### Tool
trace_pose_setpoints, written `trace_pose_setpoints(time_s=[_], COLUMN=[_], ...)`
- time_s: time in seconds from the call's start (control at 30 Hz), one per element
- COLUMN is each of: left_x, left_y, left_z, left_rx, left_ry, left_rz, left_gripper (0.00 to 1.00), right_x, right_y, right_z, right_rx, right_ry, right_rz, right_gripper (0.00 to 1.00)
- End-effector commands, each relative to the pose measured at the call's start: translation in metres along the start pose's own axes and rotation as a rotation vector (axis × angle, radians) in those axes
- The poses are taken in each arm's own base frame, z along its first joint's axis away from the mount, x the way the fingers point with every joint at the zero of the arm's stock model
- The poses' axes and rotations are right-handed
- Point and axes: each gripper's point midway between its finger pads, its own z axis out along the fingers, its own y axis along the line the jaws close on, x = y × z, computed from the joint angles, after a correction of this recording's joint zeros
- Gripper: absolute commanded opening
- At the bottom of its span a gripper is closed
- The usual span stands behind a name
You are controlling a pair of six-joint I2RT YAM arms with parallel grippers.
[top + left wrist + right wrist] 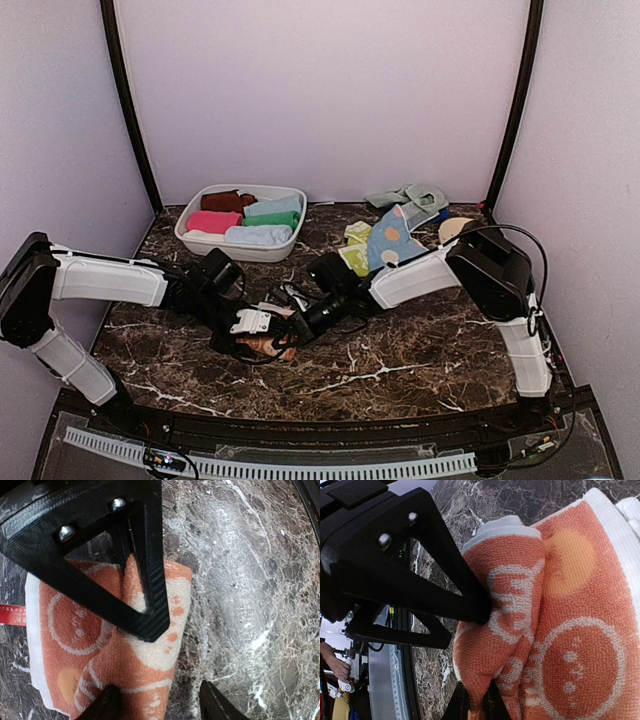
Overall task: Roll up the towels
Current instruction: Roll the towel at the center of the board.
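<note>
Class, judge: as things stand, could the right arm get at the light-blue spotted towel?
Probably, but not straight away. The light-blue spotted towel lies uncovered just beyond that arm, yet the right gripper appears clamped on the peach-orange towel and must release first.

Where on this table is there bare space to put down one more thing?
Bare marble lies right of the peach-orange towel, between the right arm and the front edge; a smaller patch lies between the left arm and that edge. A narrow gap separates the white tub from the loose towels. The centre, where both arms meet, is crowded.
</note>
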Motion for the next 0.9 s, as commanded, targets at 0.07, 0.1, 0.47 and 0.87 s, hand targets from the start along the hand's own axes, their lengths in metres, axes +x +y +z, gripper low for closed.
trace_pose_setpoints(time_s=[0.07, 0.1, 0.47, 0.87], left_x=[0.002, 0.002, -0.01, 0.001], left_y=[0.018, 0.02, 0.011, -0.006], left_z=[0.0, -0.001, -0.018, 0.007], left_rx=[-0.073, -0.078, 0.023, 0.184], left_ry=[0.044, 0.049, 0.054, 0.09], left_rz=[0.033, 0.039, 0.066, -0.061], left_gripper=[0.54, 0.54, 0.64, 0.32], right_x=[0.054, 0.054, 0.065, 0.055], right_y=[-0.023, -0.022, -0.028, -0.028], right_z=[0.01, 0.01, 0.004, 0.0], right_rx=[-0.016, -0.033, -0.027, -0.007], right_ry=[0.155, 0.159, 0.214, 0.167], right_rz=[0.224, 0.236, 0.284, 0.279], right_gripper=[0.0, 0.0, 0.0, 0.01])
